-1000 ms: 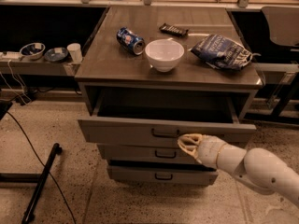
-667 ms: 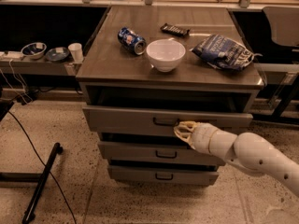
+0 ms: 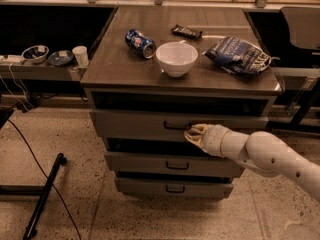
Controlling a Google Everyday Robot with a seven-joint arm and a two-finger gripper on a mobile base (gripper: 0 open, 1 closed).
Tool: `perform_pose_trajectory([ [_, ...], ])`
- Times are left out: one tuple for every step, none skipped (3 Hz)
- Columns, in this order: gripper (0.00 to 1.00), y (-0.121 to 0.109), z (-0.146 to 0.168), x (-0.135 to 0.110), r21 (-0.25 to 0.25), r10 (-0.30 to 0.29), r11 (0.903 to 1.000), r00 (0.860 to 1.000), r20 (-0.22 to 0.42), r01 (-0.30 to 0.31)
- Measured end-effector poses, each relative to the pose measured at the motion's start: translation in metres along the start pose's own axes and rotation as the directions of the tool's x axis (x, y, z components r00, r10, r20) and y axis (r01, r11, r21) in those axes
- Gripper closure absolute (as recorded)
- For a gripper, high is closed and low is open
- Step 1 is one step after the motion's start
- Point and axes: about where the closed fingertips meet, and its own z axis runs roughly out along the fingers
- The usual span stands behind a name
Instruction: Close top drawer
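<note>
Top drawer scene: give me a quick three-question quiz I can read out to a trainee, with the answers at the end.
1. True or false: the gripper is at the front panel of the top drawer, just right of its black handle.
2. On the tabletop, what stands between the can and the chip bag? A) a white bowl B) a kettle C) a stack of plates
3. Fill in: below the top drawer there are ___ shorter drawers.
Key: 1 true; 2 A; 3 two.
</note>
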Motion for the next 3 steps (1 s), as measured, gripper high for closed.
perform_pose_trajectory([
  [1.00,-0.014,-0.008,0.011,-0.022,0.029,0.9993,1.000,-0.006,-0.029],
  [1.00,-0.007,-0.042,0.027,-0.117,0.051,0.9917,0.999,-0.018,-0.053],
  [1.00,0.005,-0.078,0.047,-0.221,0.083,0.9711,0.996,-0.040,-0.090],
])
